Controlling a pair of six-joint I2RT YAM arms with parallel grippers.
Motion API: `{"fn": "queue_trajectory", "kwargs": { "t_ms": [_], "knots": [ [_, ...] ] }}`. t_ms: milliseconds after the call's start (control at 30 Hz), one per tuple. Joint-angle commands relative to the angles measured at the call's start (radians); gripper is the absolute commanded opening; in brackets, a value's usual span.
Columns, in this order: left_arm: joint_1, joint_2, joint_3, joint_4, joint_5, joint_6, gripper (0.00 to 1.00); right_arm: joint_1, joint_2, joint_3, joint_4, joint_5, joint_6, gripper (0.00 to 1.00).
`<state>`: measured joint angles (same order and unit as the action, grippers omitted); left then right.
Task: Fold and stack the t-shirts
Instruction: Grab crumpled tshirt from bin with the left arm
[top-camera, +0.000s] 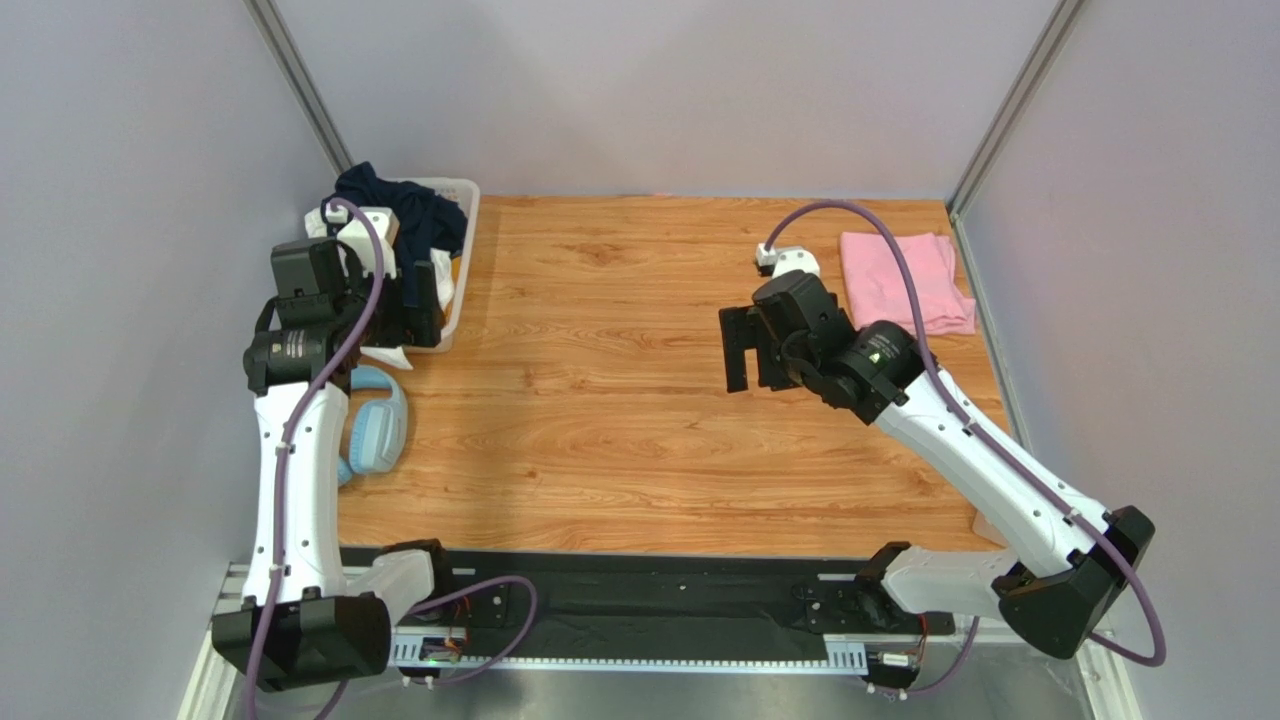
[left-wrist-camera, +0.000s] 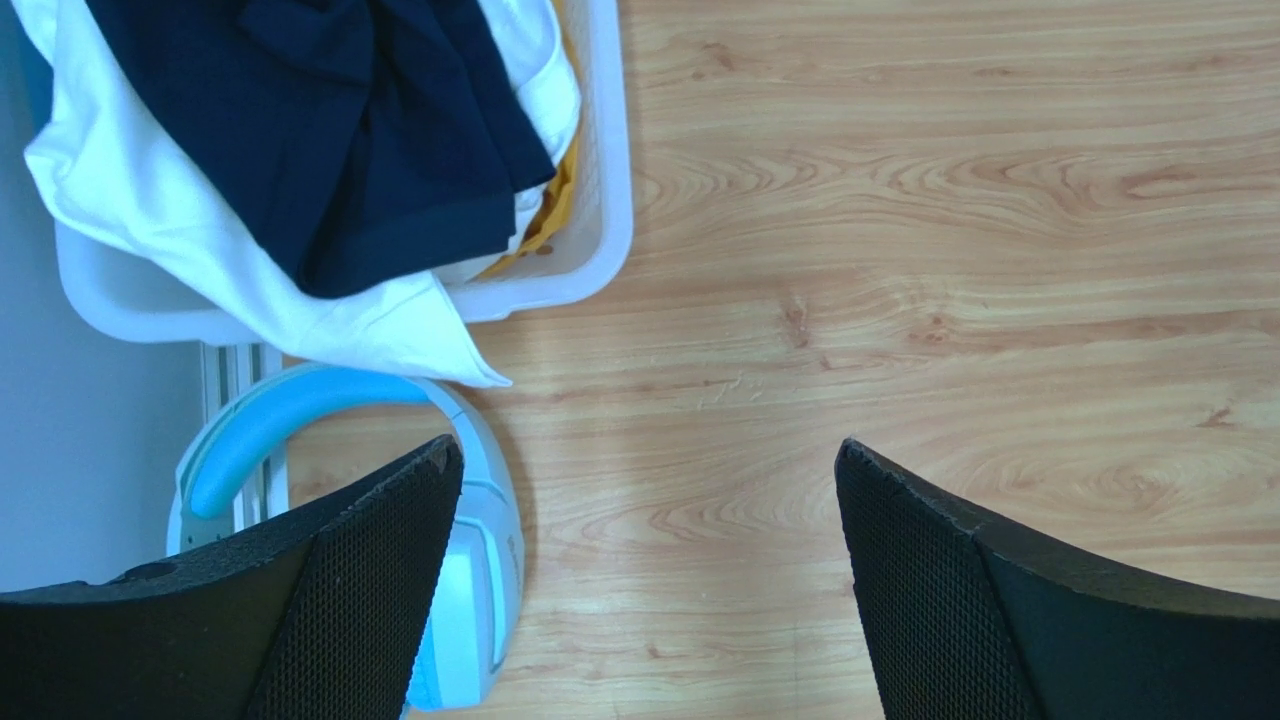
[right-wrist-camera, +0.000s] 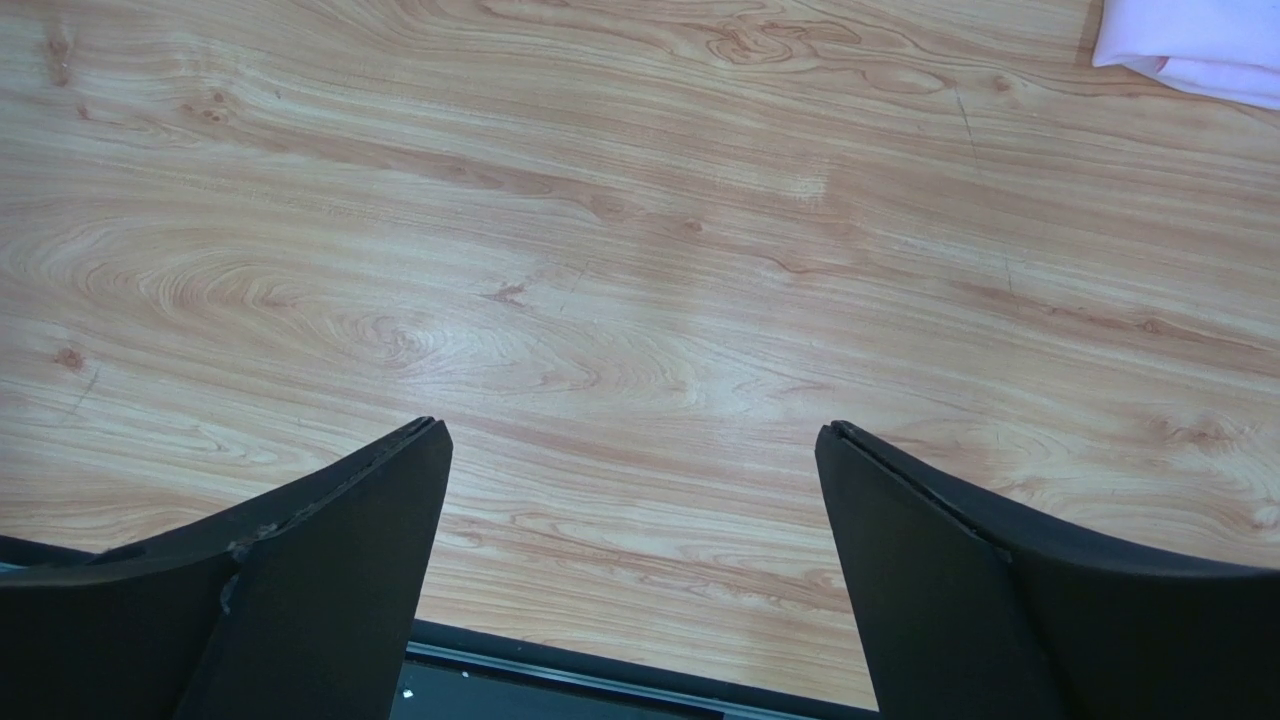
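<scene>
Top external view: dark navy cloth t-shirt (top-camera: 403, 204) lies crumpled in white plastic basket (top-camera: 467, 228), unfolded; left fingers (left-wrist-camera: 353, 600) and right fingers (right-wrist-camera: 338, 600) stand apart, empty, probably ready to fetch it.

Heaped t-shirt (top-camera: 403, 201) in basket (top-camera: 467, 240) far left (headphones (top-camera: 377, 429) before it), folded t-shirt (top-camera: 944, 285) far right

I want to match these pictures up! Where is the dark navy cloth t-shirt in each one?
Top external: the dark navy cloth t-shirt is at the upper left, heaped in the white plastic basket.
Left wrist: it is at the upper left, in the same basket, lying over white cloth.
Right wrist: it is not in this picture.
Shared landmark: the light-blue headphones beside the basket, seen in the top and left wrist views.
</scene>
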<state>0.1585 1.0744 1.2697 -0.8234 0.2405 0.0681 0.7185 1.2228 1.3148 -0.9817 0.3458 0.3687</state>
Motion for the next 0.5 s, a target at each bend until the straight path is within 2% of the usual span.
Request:
{"fn": "queue_trajectory", "kwargs": {
  "t_ms": [0,133,200,233,300,467],
  "knots": [
    [-0.001,0.073,0.016,0.03,-0.073,-0.042,0.98,-0.001,-0.065,-0.018,0.04,0.021,0.001,1.0],
    [-0.002,0.159,0.053,0.058,-0.183,-0.099,0.9,-0.004,-0.147,-0.057,0.055,0.062,0.021,1.0],
    [-0.002,0.179,0.04,0.134,-0.237,-0.103,0.89,-0.002,-0.169,-0.077,0.061,0.061,0.019,1.0],
    [-0.004,0.182,0.031,0.164,-0.324,-0.103,0.89,-0.004,-0.181,-0.08,0.06,0.058,0.022,1.0],
    [-0.002,0.203,0.016,0.228,-0.398,-0.096,0.89,-0.002,-0.192,-0.092,0.057,0.045,0.022,1.0],
    [-0.022,0.347,0.034,0.296,-0.451,-0.07,0.89,-0.002,-0.236,-0.146,0.078,0.006,0.035,1.0]
  ]
}}
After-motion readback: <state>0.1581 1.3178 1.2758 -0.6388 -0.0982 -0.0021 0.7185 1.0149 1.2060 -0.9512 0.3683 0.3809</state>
